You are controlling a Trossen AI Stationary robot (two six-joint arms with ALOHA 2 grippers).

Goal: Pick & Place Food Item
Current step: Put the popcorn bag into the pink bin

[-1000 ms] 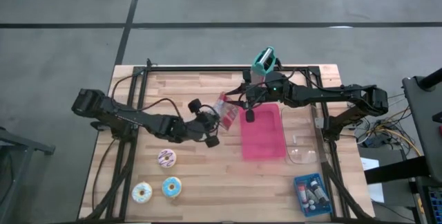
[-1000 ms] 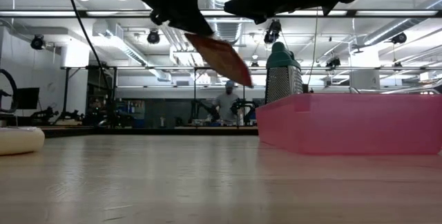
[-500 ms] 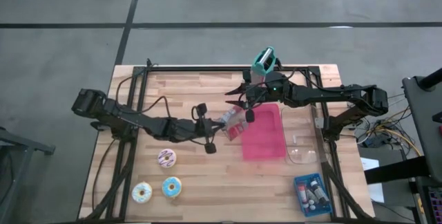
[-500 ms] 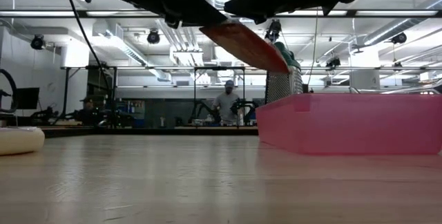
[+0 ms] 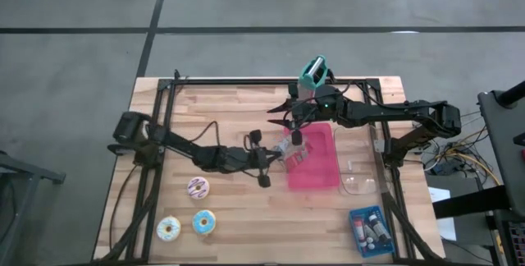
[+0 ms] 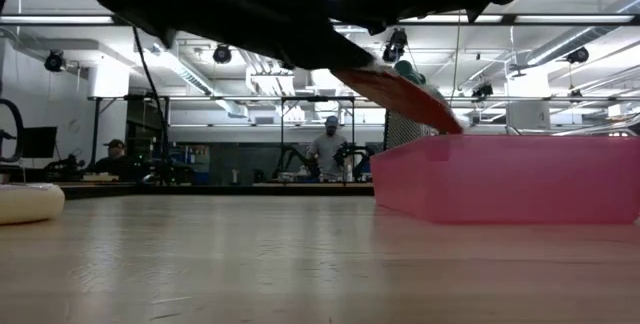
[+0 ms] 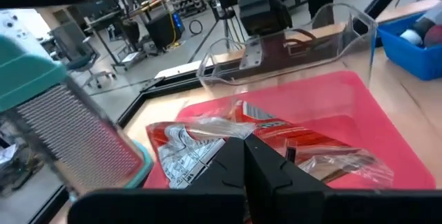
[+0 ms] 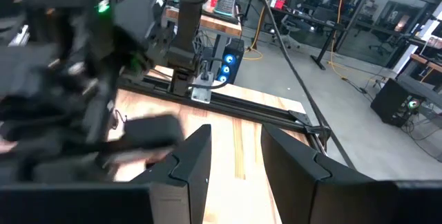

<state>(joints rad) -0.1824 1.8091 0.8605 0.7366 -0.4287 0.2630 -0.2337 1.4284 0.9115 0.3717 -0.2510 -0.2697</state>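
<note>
Looked past two dark, parted fingers (image 8: 195, 156) at pale wooden tabletop (image 8: 242, 137) ahead; blurred dark arm (image 8: 76, 65) close beside them.

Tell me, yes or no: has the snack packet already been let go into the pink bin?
No: the left gripper is shut on the red snack packet, holding it over the pink bin.

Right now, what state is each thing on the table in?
left gripper: shut on the snack packet, over the tray's edge
snack packet: held, hanging over the tray
pink tray: flat on the table
right gripper: open, holding nothing
three donuts: lying untouched
grater: upright
</note>
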